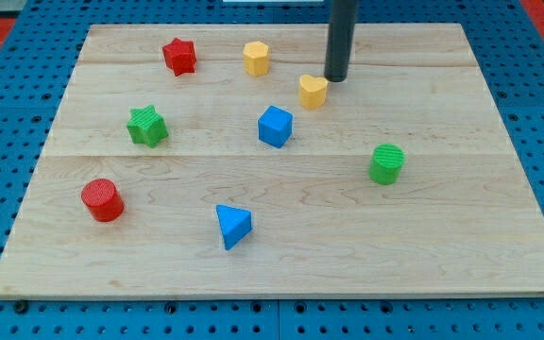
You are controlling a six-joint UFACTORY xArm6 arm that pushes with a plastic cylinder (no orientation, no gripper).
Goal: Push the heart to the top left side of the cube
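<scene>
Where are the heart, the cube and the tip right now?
heart [313,91], camera view, on its yellow top face.
cube [275,126], camera view, middle of the blue block.
my tip [336,78], camera view, the rod's very end, just right of and above the heart.

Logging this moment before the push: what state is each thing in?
my tip: down on the board, just right of the yellow heart
yellow heart: up and right of the blue cube, apart
blue cube: standing free
other blocks: scattered, untouched
</scene>
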